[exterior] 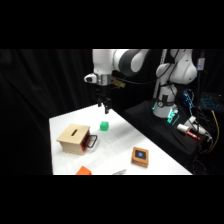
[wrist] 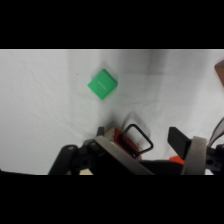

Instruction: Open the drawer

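The drawer (exterior: 86, 139), its flat reddish-brown front carrying a black wire loop handle (exterior: 92, 141), sits pushed into a pale wooden box (exterior: 73, 137) with a slotted top, near the table's (exterior: 120, 150) left edge. A small green cube (exterior: 104, 125) lies beyond it toward the far edge. The gripper (exterior: 104, 106) hangs above the far edge; its fingers are parted. A flat orange-brown square block (exterior: 140, 156) with a dark blue centre lies near the right edge.

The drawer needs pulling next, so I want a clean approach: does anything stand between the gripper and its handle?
Nothing visible does. The gripper hangs above the table, the drawer faces open tabletop, and the green cube sits apart beside that path.
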Motion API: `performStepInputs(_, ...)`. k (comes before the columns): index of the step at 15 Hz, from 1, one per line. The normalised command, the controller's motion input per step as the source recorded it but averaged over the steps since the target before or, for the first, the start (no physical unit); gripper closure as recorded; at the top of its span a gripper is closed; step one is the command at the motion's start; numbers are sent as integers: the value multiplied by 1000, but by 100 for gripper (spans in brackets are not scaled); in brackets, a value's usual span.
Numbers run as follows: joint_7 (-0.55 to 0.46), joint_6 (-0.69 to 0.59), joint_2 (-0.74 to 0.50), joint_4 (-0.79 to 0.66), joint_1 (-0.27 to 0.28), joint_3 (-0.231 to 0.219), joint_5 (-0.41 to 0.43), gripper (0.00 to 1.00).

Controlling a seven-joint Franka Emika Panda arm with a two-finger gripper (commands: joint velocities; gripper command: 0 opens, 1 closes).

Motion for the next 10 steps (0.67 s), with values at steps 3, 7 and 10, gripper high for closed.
performStepInputs(3, 120, -9, 141, 144, -9, 22, 10, 0)
performStepInputs(7, 190, -39, 336, 377, 13, 32, 52, 0)
performStepInputs(10, 284, -61, 364, 461, 39, 11, 9, 0)
